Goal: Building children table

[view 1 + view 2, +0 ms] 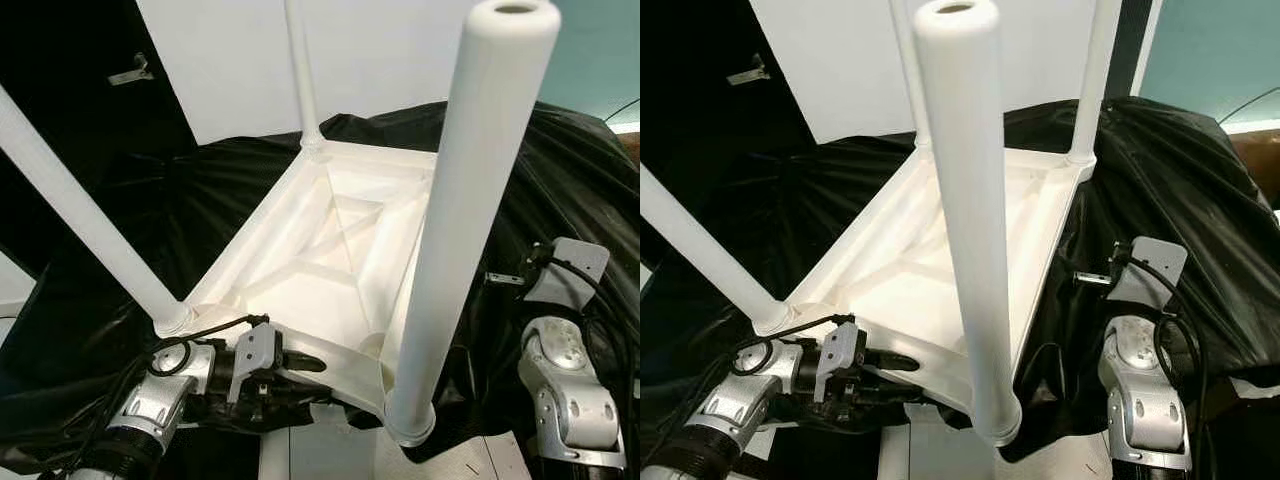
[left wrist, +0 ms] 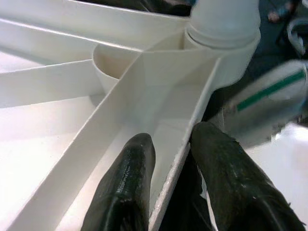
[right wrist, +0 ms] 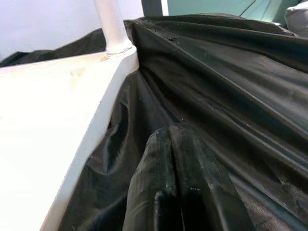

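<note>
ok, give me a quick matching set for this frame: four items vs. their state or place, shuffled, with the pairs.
Items:
1. left hand
2. right hand
3. table top
4. nearest leg

States:
A. upside down on the black sheet
B. standing up from the near corner socket
C. shut, beside the table over the sheet
D. open around the table's near rim

Pairs: 1-D, 2-C, 3-A, 4-B

White moulded-plastic children's table [image 1: 330,255], upturned, plain.
Under it glossy black plastic sheeting [image 1: 560,170]; beyond, teal wall [image 1: 600,50].
</note>
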`<state>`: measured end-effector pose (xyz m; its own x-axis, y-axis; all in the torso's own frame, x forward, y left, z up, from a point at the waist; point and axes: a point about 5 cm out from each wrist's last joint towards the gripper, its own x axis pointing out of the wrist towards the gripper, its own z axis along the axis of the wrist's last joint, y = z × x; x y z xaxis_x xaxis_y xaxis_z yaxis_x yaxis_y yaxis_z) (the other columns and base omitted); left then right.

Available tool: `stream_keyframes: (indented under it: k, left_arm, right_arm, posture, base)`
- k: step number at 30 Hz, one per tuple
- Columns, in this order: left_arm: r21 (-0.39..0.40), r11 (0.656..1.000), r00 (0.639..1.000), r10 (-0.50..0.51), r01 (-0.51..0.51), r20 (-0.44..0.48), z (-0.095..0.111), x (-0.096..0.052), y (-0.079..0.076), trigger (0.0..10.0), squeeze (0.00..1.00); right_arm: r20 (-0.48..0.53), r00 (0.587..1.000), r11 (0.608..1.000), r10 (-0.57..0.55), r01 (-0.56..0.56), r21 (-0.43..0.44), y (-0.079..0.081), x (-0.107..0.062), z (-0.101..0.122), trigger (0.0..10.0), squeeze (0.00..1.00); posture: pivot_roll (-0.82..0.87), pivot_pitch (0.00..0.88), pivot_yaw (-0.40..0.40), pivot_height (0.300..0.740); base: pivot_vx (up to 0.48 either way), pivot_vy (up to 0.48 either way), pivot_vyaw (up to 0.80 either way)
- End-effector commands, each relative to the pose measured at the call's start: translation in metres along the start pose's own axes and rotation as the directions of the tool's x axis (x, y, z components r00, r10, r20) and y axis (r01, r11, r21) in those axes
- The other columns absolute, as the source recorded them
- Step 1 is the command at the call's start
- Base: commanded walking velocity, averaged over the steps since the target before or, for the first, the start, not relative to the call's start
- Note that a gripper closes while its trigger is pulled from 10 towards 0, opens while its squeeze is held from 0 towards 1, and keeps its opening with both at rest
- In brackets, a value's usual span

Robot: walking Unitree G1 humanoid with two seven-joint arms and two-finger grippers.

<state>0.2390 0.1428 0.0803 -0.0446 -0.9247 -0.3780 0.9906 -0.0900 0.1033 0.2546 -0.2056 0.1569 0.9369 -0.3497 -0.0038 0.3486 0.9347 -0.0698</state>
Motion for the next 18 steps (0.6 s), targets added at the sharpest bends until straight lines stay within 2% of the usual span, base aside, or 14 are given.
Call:
stream_keyframes:
  k: [1, 6, 7, 8, 10, 12, 14, 17, 18]
  left_arm:
    - [-0.123, 0.98, 0.981, -0.171, 0.158, -0.097, -0.028, 0.006, -0.026, 10.0, 0.0]
    - [-0.079, 0.992, 0.994, -0.105, 0.101, -0.042, -0.022, 0.008, -0.018, 10.0, 0.0]
    - [-0.078, 0.993, 0.995, -0.091, 0.089, -0.032, -0.021, 0.009, -0.016, 8.0, 0.0]
    - [-0.077, 0.994, 0.996, -0.076, 0.073, -0.036, -0.021, 0.009, -0.014, 0.0, 0.0]
    - [-0.075, 0.995, 0.997, -0.064, 0.061, -0.04, -0.021, 0.009, -0.012, 0.0, 0.0]
    - [-0.077, 0.995, 0.993, 0.047, -0.056, -0.112, -0.026, 0.011, -0.001, 0.0, 0.0]
    - [-0.071, 0.991, 0.983, 0.104, -0.115, -0.149, -0.028, 0.013, 0.004, 0.0, 0.0]
    - [-0.128, 0.971, 0.97, 0.183, -0.204, -0.158, -0.03, 0.018, 0.011, 0.0, 0.0]
    - [-0.128, 0.971, 0.97, 0.183, -0.204, -0.158, -0.03, 0.018, 0.011, 0.0, 0.0]
  right_arm:
    - [0.007, 1.0, 1.0, 0.0, 0.0, 0.006, 0.001, 0.001, 0.002, 10.0, 0.0]
    - [0.008, 1.0, 1.0, -0.004, 0.004, 0.01, 0.001, 0.001, 0.002, 10.0, 0.0]
    - [0.007, 1.0, 1.0, -0.004, 0.004, 0.011, 0.001, 0.001, 0.002, 10.0, 0.0]
    - [0.007, 1.0, 1.0, -0.004, 0.004, 0.012, 0.002, 0.001, 0.002, 10.0, 0.0]
    - [0.007, 1.0, 1.0, -0.004, 0.004, 0.013, 0.002, 0.001, 0.002, 10.0, 0.0]
    - [0.009, 1.0, 1.0, -0.003, 0.003, 0.015, 0.002, 0.002, 0.003, 10.0, 0.0]
    - [0.009, 1.0, 1.0, -0.003, 0.003, 0.016, 0.001, 0.002, 0.003, 10.0, 0.0]
    - [0.009, 1.0, 1.0, -0.002, 0.002, 0.017, 0.002, 0.003, 0.003, 10.0, 0.0]
    - [0.009, 1.0, 1.0, -0.002, 0.002, 0.017, 0.002, 0.003, 0.003, 10.0, 0.0]
  posture:
    - [-0.07, 0.0, 0.079, 0.74]
    - [-0.07, 0.0, 0.079, 0.74]
    - [-0.07, 0.0, 0.079, 0.74]
    - [-0.06, 0.0, 0.08, 0.74]
    - [-0.06, 0.0, 0.08, 0.74]
    - [-0.06, 0.0, 0.081, 0.74]
    - [-0.06, 0.0, 0.079, 0.74]
    - [-0.06, 0.0, 0.078, 0.74]
    - [-0.06, 0.0, 0.078, 0.74]
  base:
    - [0.0, 0.0, 0.0]
    - [0.0, 0.0, 0.0]
    - [0.0, 0.0, 0.0]
    - [0.0, 0.0, 0.0]
    - [0.0, 0.0, 0.0]
    - [0.0, 0.0, 0.0]
    - [0.0, 0.0, 0.0]
    - [0.0, 0.0, 0.0]
    - [0.0, 0.0, 0.0]
